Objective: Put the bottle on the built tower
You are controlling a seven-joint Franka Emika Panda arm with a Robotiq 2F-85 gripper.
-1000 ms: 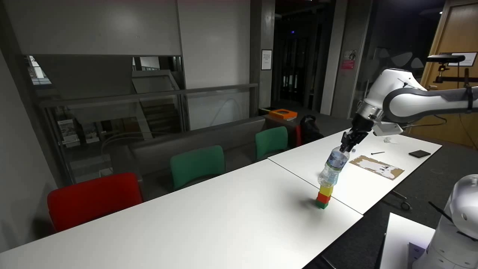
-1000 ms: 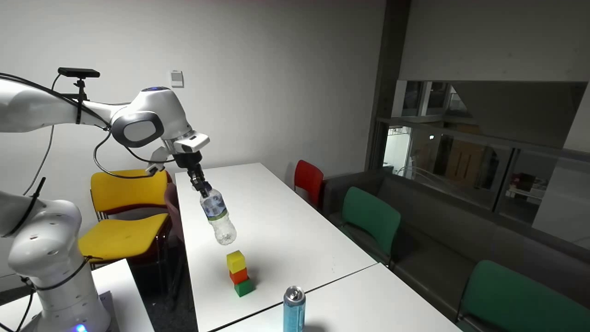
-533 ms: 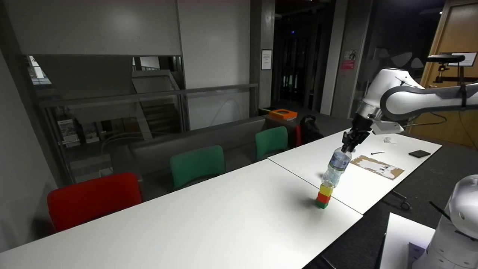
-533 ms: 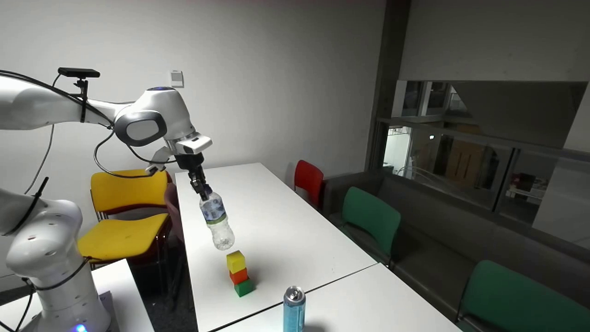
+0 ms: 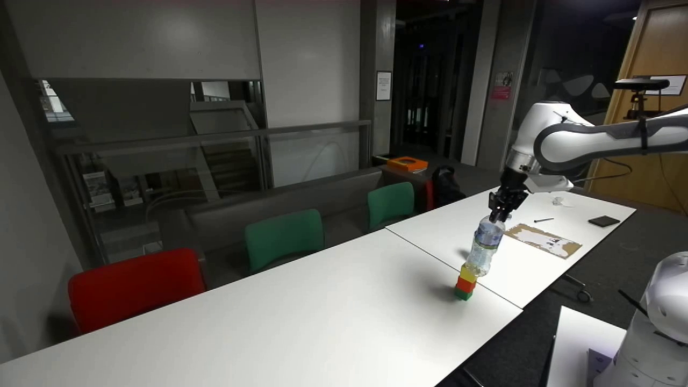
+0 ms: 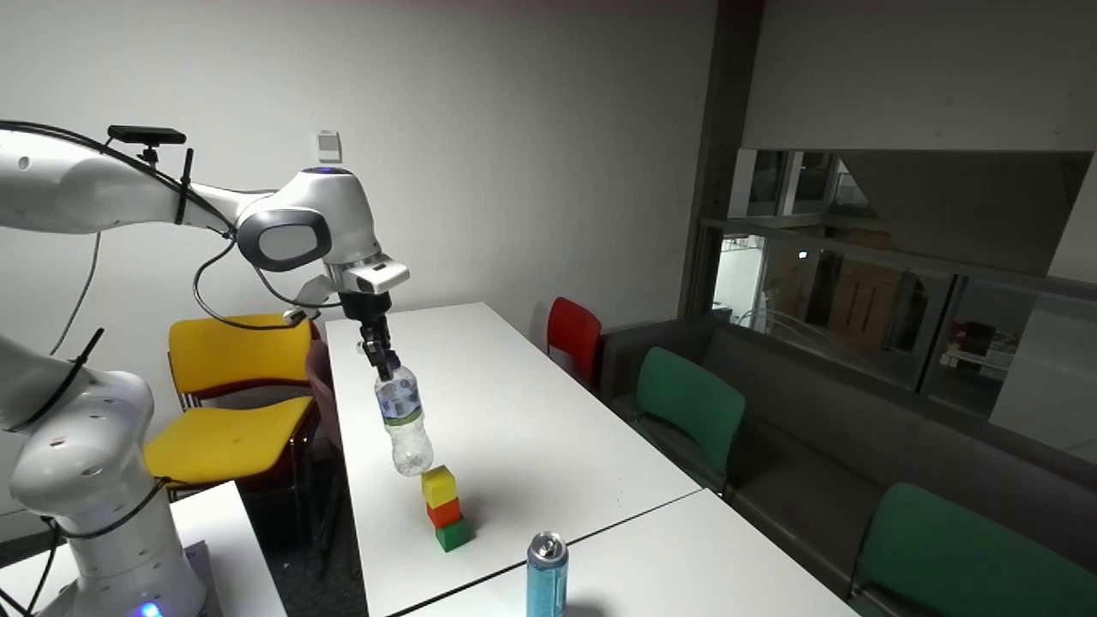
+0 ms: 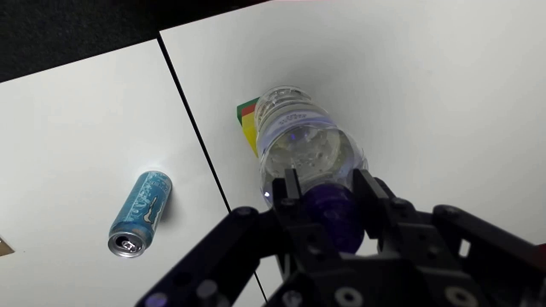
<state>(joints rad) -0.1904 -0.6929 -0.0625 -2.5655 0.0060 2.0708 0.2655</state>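
Observation:
The bottle is clear plastic with a blue-white label and a dark purple cap; it shows in both exterior views point(image 5: 486, 239) point(image 6: 401, 411) and the wrist view point(image 7: 294, 123). My gripper point(image 5: 499, 215) point(image 6: 386, 370) point(image 7: 326, 179) is shut on its cap end. The bottle hangs slightly tilted, bottom down. The built tower point(image 5: 465, 284) point(image 6: 442, 512) is a stack of a yellow, a red-orange and a green block, yellow on top. The bottle's bottom is close to the yellow block; I cannot tell if they touch. In the wrist view the bottle hides most of the tower point(image 7: 249, 128).
A blue can point(image 6: 547, 576) point(image 7: 140, 213) stands across the table seam from the tower. A cardboard piece point(image 5: 543, 240) and a black flat item point(image 5: 603, 221) lie farther along the white table point(image 5: 322, 312). Chairs line the table's side.
My gripper and the held bottle have moved lower, and the bottle hangs more upright. Its bottom has come down beside the top of the tower. The tower has not moved.

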